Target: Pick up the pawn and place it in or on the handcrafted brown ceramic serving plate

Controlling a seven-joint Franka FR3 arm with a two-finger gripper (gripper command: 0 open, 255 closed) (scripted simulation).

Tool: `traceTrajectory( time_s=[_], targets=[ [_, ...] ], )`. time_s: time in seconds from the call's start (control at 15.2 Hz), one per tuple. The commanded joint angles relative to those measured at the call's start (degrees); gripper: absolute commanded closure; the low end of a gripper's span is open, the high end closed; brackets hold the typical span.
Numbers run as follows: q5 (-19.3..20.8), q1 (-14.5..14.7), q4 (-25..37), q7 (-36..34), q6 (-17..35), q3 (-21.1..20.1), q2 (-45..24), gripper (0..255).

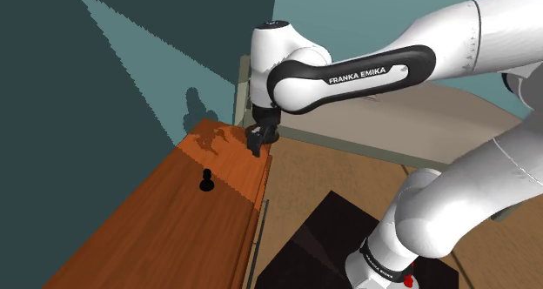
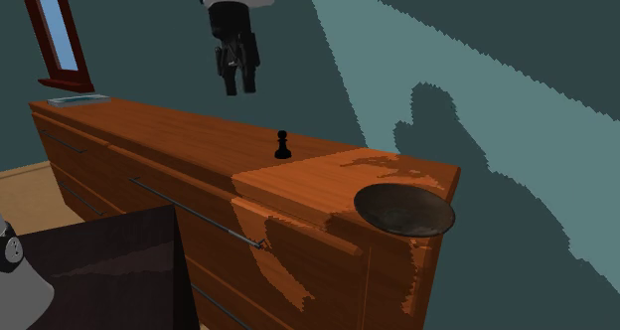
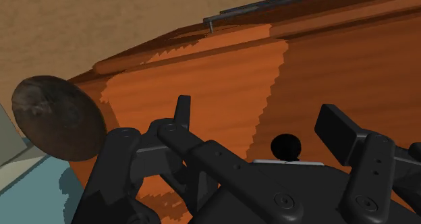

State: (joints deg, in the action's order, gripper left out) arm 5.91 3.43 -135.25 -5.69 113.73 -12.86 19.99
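Observation:
A small black pawn [image 1: 207,182] [image 2: 283,146] stands upright on the top of a long wooden dresser [image 2: 179,139]. A dark brown round plate [image 2: 404,209] [image 3: 57,118] sits at the dresser's end, at the second exterior view's right, well apart from the pawn. My black gripper [image 1: 258,144] [image 2: 236,75] hangs in the air above the dresser, higher than the pawn and touching nothing. In the wrist view its fingers [image 3: 341,128] stand apart around an empty gap [image 3: 260,118], and the pawn's round head [image 3: 289,147] shows far below, close to one finger.
A teal wall runs right behind the dresser. A red-framed panel [image 2: 60,35] leans at the far end beside a flat pale item [image 2: 79,99]. Metal drawer bars [image 2: 194,214] line the dresser front. The dark stand [image 1: 331,235] sits close to it.

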Motion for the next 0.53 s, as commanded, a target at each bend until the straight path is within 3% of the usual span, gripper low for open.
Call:
traceTrajectory(
  time_s=[0.0,0.46],
  targets=[
    [0.87,0.03,1.81,-2.19,2.3,-1.33,-4.11,0],
    [6.41,0.95,10.79,-11.01,7.45,-5.23,-19.27,0]
  ],
)
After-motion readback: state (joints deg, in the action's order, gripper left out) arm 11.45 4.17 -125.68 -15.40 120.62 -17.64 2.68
